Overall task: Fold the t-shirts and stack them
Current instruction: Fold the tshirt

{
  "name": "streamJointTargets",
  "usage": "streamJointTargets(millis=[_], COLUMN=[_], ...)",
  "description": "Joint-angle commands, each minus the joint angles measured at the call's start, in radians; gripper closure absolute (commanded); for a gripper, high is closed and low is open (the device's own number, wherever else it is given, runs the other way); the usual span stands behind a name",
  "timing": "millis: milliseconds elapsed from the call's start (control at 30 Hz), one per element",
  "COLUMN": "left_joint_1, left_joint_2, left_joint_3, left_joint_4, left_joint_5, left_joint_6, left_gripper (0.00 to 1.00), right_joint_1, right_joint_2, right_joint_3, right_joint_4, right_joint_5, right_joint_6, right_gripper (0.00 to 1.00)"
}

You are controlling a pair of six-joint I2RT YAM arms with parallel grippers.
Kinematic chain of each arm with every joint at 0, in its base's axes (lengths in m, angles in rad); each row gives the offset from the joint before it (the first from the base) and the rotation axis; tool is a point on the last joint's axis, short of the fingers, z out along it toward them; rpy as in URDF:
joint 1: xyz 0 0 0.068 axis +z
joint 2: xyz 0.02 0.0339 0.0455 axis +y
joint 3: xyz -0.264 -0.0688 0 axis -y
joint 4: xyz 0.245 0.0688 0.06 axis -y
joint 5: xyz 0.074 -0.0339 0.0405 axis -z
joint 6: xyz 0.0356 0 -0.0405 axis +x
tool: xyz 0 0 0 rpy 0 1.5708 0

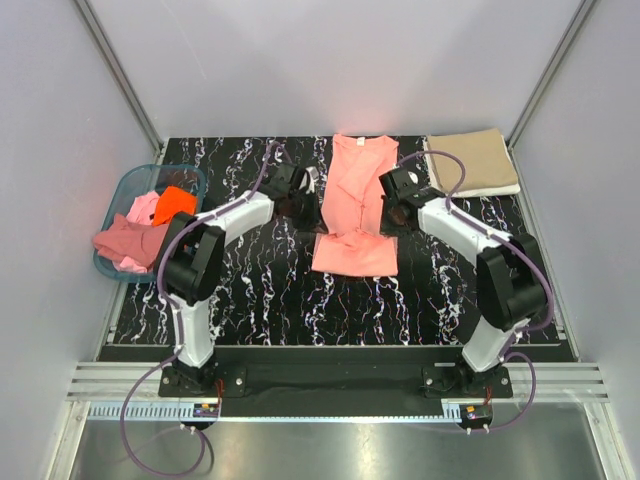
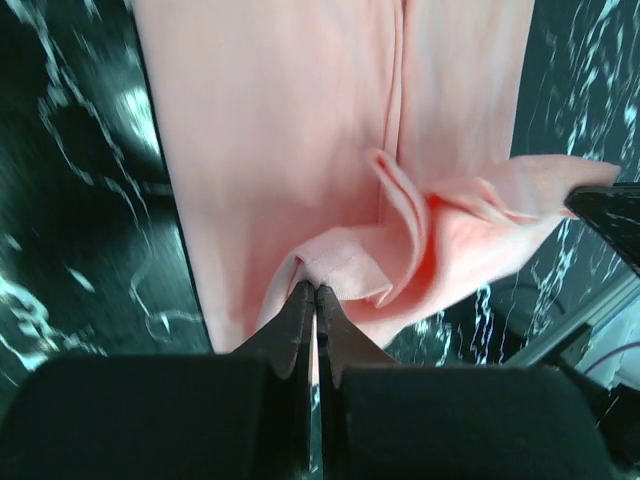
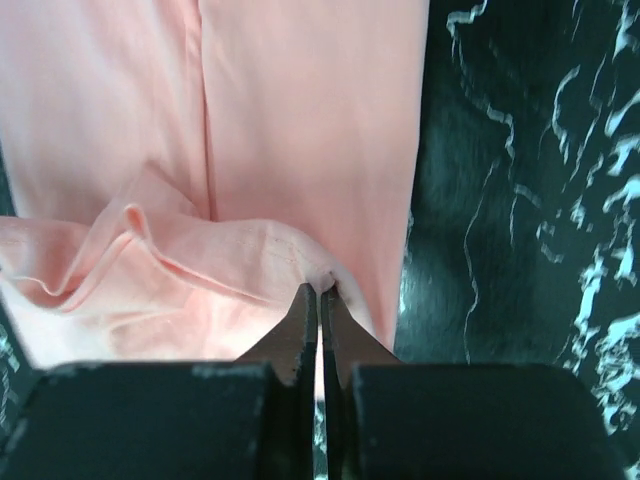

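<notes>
Salmon t-shirt (image 1: 352,185) in both outstretched grippers (image 2: 316,292) (image 3: 320,292)

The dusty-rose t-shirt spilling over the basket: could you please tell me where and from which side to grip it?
Grip the dusty-rose t-shirt at its bunched part hanging over the teal basket's left rim, coming down from above: that fabric lies outside the basket, clear of the orange shirt, so a pinch would likely catch it alone.

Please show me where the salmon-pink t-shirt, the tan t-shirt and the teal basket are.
salmon-pink t-shirt (image 1: 354,178): top view, middle of its flat far part.
tan t-shirt (image 1: 472,160): top view, centre of the folded cloth.
teal basket (image 1: 135,182): top view, bare far-left corner.
</notes>
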Motion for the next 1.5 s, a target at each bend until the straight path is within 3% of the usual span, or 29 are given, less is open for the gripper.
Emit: streamJointTargets(millis=[0,467,733,1033,1400,1467], left_joint_1=[0.032,0.119,0.133,0.158,0.181,0.181], left_joint_2=[0.049,0.214,0.374,0.49,0.44,0.463], left_joint_3=[0.107,0.302,0.509,0.641,0.638,0.658], left_joint_4=[0.08,0.165,0.116,0.114,0.117,0.126], left_joint_5=[0.012,0.128,0.121,0.085,0.042,0.089], left_joint_6=[0.016,0.005,0.037,-0.018,-0.012,-0.013], left_gripper=[1.0,1.0,1.0,1.0,1.0,0.9], right_joint_1=[-0.018,-0.088,-0.146,-0.209,-0.227,-0.227], right_joint_2=[0.078,0.219,0.336,0.434,0.486,0.498], right_joint_3=[0.085,0.274,0.365,0.443,0.511,0.529], right_joint_4=[0.082,0.129,0.155,0.162,0.163,0.163], right_joint_5=[0.083,-0.012,-0.042,-0.08,-0.121,-0.12], right_joint_6=[-0.081,-0.113,-0.117,-0.123,-0.14,-0.14], right_gripper=[1.0,1.0,1.0,1.0,1.0,0.97])
